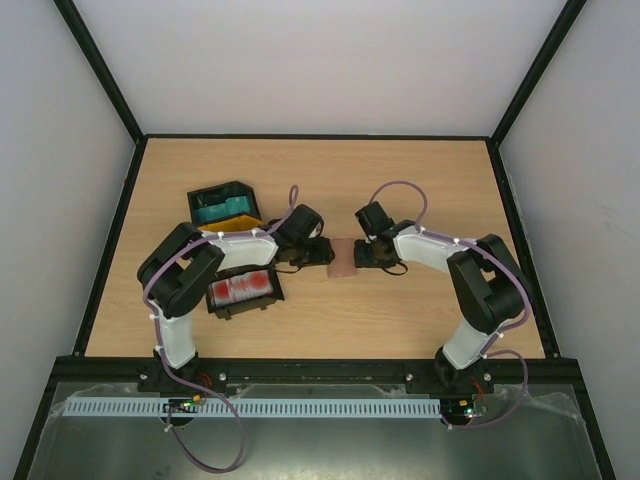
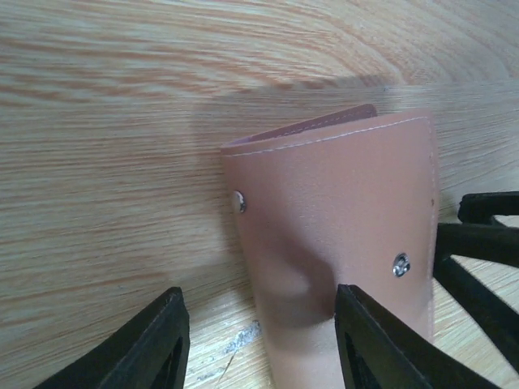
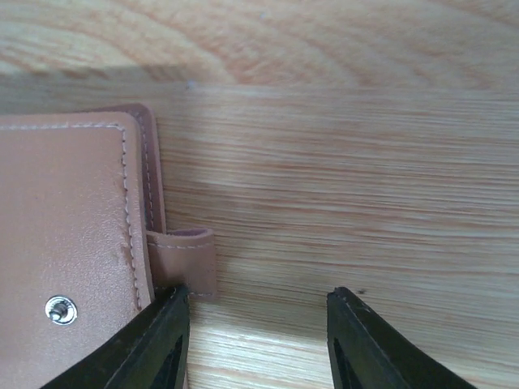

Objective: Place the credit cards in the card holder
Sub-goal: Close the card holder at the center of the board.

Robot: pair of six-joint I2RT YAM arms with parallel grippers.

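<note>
The card holder (image 1: 343, 258) is a folded brown wallet lying mid-table between my two grippers. In the left wrist view it (image 2: 340, 235) lies just ahead, and my open left gripper (image 2: 259, 344) has its right finger (image 2: 381, 340) over the wallet's near end. In the right wrist view the wallet (image 3: 65, 235) lies at the left with its strap tab (image 3: 185, 261) by my left finger; my right gripper (image 3: 255, 344) is open over bare wood. Red-and-white credit cards (image 1: 243, 288) lie in one black tray, teal ones (image 1: 225, 210) in another.
The black tray with the teal cards (image 1: 200, 196) stands at the back left, with a yellow tray (image 1: 240, 226) next to it. The black tray with the red cards (image 1: 216, 308) lies under the left arm's elbow. The right gripper's fingers (image 2: 486, 243) show in the left wrist view.
</note>
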